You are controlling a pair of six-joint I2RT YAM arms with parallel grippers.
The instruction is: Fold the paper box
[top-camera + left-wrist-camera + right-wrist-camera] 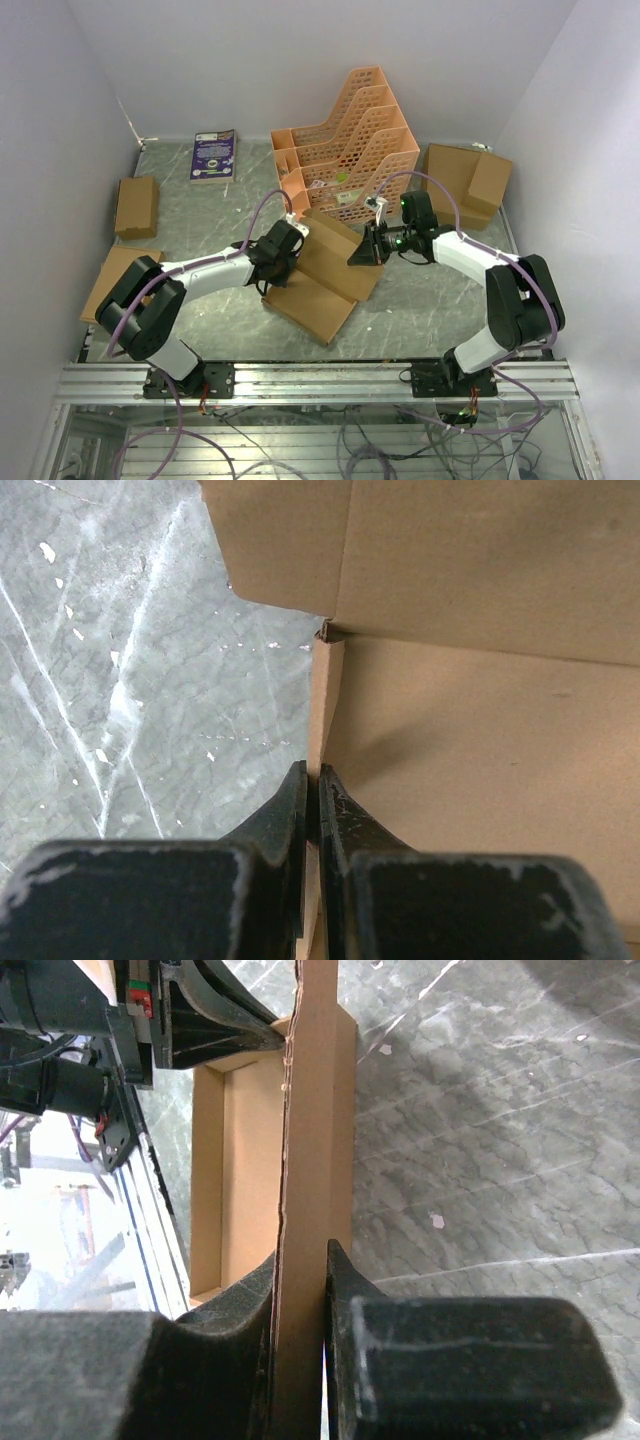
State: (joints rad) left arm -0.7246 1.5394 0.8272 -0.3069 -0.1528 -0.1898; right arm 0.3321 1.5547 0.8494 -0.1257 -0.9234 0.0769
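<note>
The paper box point(322, 272) lies mid-table, a brown cardboard tray with its lid panel raised. My left gripper point(281, 258) is shut on the box's left side wall point(324, 700), which stands on edge between the jaws point(316, 780). My right gripper point(372, 245) is closing on the box's right wall edge point(310, 1160); the cardboard fills the gap between the jaws point(300, 1255). In the right wrist view the open tray point(235, 1170) lies left of that wall, with the left gripper's fingers point(215, 1020) at its far end.
An orange lattice file rack point(345, 150) stands just behind the box. Ready-made brown boxes sit at the back right point(470, 180), left point(136, 206) and front left point(112, 275). A purple booklet point(213, 155) lies at the back. Walls close in on both sides.
</note>
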